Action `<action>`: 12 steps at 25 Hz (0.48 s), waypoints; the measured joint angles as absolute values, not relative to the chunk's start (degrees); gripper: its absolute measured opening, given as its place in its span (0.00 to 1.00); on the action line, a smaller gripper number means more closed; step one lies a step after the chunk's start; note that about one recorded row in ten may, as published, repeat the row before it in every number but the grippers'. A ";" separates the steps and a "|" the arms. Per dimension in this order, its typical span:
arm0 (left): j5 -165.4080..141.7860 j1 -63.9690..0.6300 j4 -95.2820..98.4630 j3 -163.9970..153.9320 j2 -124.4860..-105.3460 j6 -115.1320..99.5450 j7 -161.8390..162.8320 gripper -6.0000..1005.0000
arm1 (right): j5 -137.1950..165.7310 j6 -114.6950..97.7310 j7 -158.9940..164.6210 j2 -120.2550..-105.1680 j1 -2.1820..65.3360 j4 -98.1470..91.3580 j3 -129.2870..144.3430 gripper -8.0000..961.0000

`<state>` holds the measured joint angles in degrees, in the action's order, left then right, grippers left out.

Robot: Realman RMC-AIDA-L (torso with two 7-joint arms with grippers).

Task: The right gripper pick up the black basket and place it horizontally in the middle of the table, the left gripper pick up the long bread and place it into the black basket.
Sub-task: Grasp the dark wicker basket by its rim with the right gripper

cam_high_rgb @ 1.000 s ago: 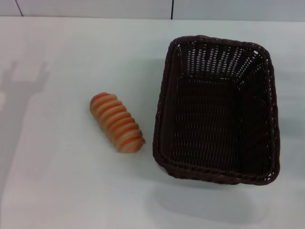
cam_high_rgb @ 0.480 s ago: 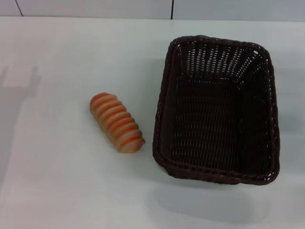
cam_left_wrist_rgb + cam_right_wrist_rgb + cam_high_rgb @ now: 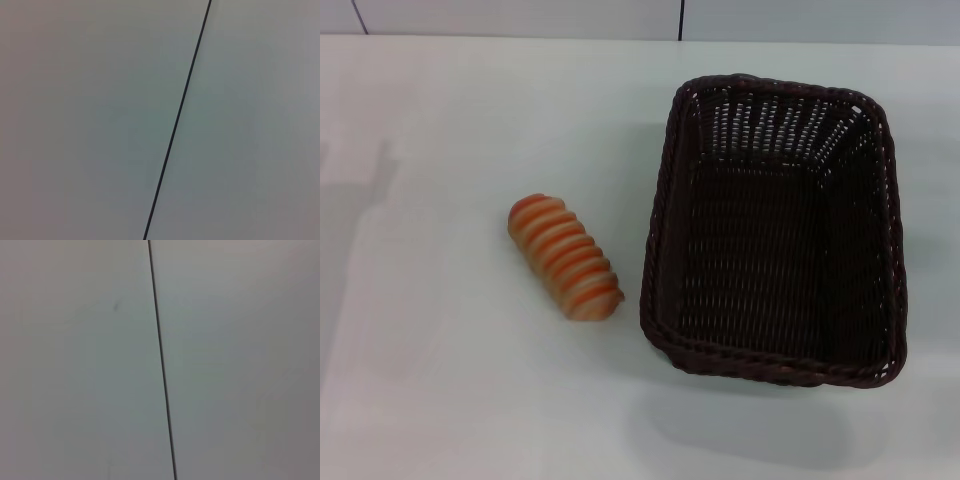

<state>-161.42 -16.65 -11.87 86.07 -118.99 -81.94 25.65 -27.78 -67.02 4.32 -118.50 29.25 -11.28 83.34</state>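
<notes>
In the head view the black basket (image 3: 775, 230) stands on the right half of the white table (image 3: 440, 400), its long side running away from me, and it is empty. The long bread (image 3: 565, 256) lies on the table just left of the basket, striped side up, angled from far left to near right, a small gap between the two. Neither gripper shows in any view. Both wrist views show only a plain pale surface with a thin dark seam (image 3: 177, 120) (image 3: 161, 360).
A faint shadow (image 3: 360, 200) falls on the table's left edge. The table's far edge meets a pale wall with a dark seam (image 3: 680, 20).
The fork-shaped shadow on the table's left side has slid off to the left and faded. Basket and bread have not moved.
</notes>
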 joint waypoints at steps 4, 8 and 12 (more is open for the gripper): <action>-161.43 -16.71 -12.37 85.93 -118.94 -82.18 25.66 0.85 | -27.74 -66.91 4.30 -118.66 29.29 -11.19 83.44 0.33; -161.43 -16.97 -12.45 86.13 -118.77 -82.25 25.66 0.85 | -27.70 -66.95 4.30 -118.79 29.08 -11.27 83.68 0.33; -161.46 -17.06 -12.47 86.04 -118.75 -82.37 25.65 0.85 | -27.03 -66.29 4.30 -118.86 28.96 -10.99 83.90 0.33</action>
